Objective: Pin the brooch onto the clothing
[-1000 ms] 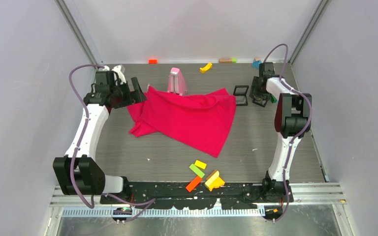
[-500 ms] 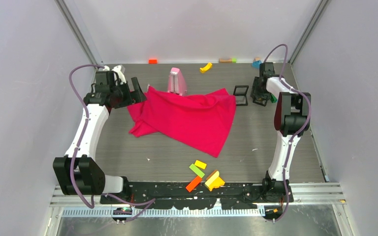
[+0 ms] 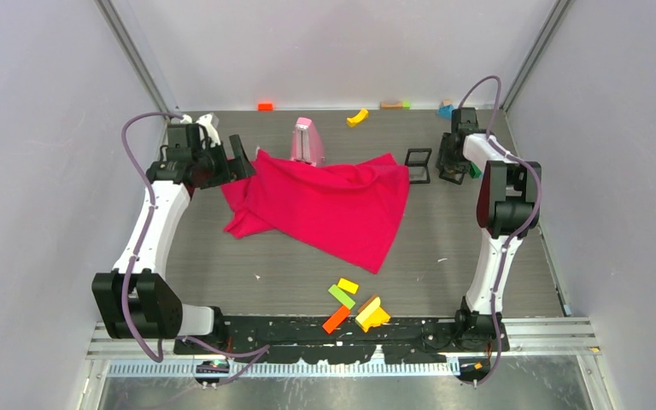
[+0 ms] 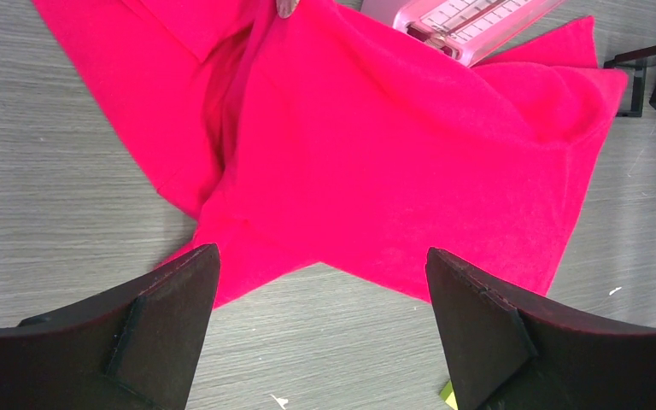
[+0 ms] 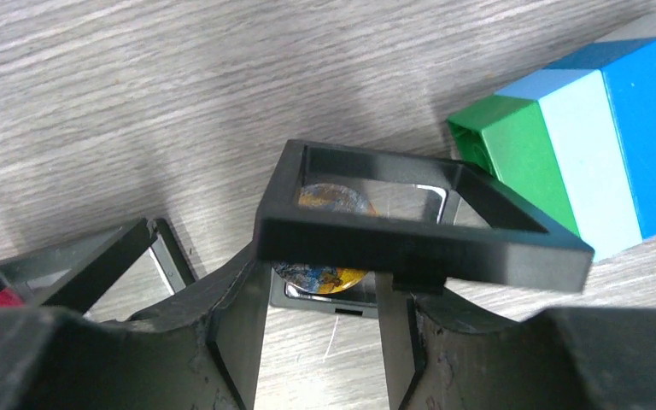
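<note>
We count one pink T-shirt (image 3: 325,205), one pink metronome-looking thing (image 3: 307,141), two black square frames (image 5: 418,243), one brooch (image 5: 320,278) and two arms (image 3: 158,222). Loose coloured blocks (image 3: 346,299): several bunched at lower middle, plus more along the top edge, too tiny to count.

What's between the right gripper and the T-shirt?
A black square frame sits between the right gripper and the crimson T-shirt, close to the shirt's edge. The top view shows it.
</note>
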You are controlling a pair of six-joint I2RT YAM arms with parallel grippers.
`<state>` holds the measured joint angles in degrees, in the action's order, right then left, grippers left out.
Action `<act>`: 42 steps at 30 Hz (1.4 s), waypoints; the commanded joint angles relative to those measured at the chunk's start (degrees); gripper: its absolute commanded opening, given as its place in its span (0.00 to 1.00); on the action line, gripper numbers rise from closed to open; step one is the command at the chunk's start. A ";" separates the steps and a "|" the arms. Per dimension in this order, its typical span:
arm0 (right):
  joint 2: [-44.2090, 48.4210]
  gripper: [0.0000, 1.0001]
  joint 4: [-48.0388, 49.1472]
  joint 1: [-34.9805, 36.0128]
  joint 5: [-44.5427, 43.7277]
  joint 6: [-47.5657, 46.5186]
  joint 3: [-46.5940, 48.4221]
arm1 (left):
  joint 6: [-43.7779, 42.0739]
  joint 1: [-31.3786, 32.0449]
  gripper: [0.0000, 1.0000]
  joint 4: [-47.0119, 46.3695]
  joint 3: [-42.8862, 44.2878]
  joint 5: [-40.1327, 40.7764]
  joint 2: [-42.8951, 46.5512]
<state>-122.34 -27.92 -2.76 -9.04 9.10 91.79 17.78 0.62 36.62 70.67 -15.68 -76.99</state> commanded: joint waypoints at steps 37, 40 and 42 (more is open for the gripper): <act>49.68 0.33 26.99 56.42 2.89 1.80 -38.28 | 34.57 19.52 0.81 -21.10 -25.93 -22.37 20.82; 49.46 0.32 26.77 58.19 2.55 1.25 -37.45 | 35.48 20.96 0.75 -22.52 -26.52 -21.98 20.30; 49.22 0.32 26.21 59.74 1.97 0.75 -36.68 | 36.02 21.76 0.69 -23.59 -26.64 -21.70 19.89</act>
<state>-74.61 -5.30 54.92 -4.29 11.31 52.38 51.07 20.95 18.63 44.40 -35.66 -57.04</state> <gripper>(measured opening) 0.501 0.732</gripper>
